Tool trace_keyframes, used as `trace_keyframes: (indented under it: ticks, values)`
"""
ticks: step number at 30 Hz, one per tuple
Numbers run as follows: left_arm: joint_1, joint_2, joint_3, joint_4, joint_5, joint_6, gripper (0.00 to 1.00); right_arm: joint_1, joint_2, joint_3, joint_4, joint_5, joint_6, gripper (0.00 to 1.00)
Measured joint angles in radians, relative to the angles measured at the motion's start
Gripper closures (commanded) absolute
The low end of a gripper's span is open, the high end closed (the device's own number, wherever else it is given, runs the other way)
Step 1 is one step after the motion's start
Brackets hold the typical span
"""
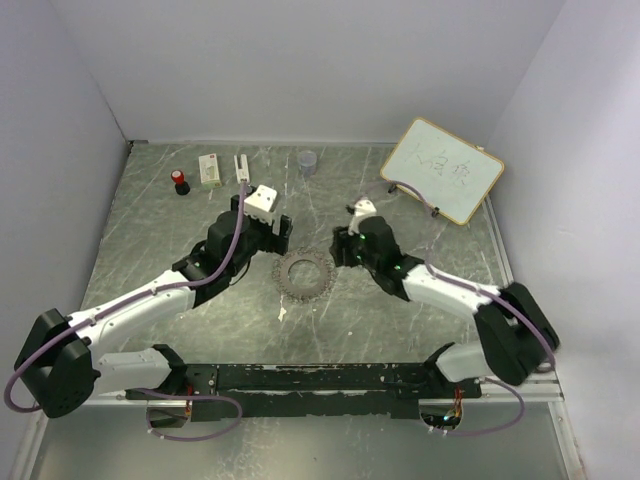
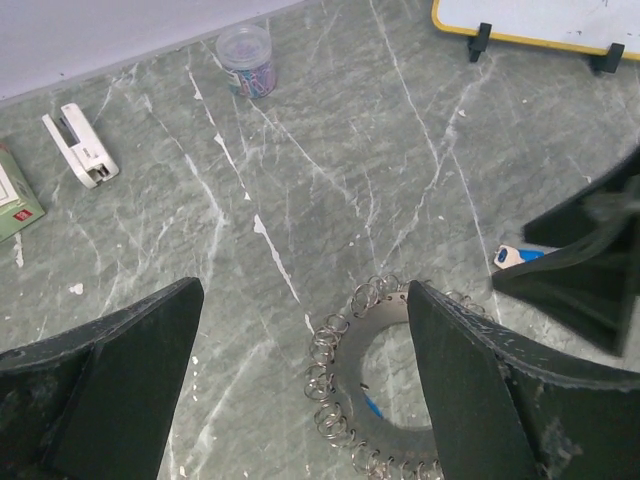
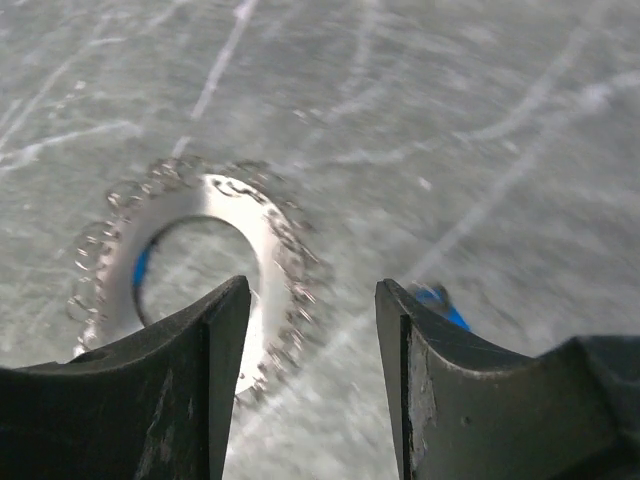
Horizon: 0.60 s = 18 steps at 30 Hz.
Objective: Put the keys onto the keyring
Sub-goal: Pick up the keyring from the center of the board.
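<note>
The keyring (image 1: 305,273) lies flat near the middle of the desk (image 1: 340,330), a little nearer the near edge than the far one. It is a flat metal band edged all round with small wire loops. In the left wrist view a thin blue sliver (image 2: 372,405) shows inside its hole; what it is cannot be told.

The left gripper (image 1: 280,238) hangs just beside the ring on the side toward the left edge. Its jaws are spread wide with nothing between them, and one finger (image 2: 470,380) stands over the ring's rim.

The right gripper (image 1: 340,250) sits on the ring's other side, toward the right edge. Its jaws are apart and clasp nothing. A blue-headed key (image 2: 515,257) lies on the desk just beside its dark fingers (image 2: 590,260), outside the gap, apart from the ring. The right wrist view is blurred, with only a blue tip showing past one finger.

Along the far edge are a clear cup of paper clips (image 2: 247,60) and a white stapler (image 2: 80,145). A whiteboard (image 1: 443,170) stands in the far right corner.
</note>
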Motion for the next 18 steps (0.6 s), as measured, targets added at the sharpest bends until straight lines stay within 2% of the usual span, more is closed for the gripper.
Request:
trace_keyframes:
  ticks: [5,11,15,18]
  values:
    - [0.014,-0.013,-0.009,0.001,-0.005,-0.014,0.03,0.06,0.224,0.183,0.003,-0.106,-0.06,0.27]
    - [0.062,-0.073,-0.037,-0.006,-0.005,-0.044,0.03,0.07,0.395,0.323,-0.024,-0.163,-0.095,0.15]
    - [0.08,-0.111,-0.053,-0.009,-0.005,-0.053,0.02,0.065,0.455,0.397,-0.071,-0.15,-0.092,0.15]
    - [0.089,-0.124,-0.061,-0.01,-0.005,-0.055,0.02,0.04,0.474,0.419,-0.078,-0.17,-0.077,0.2]
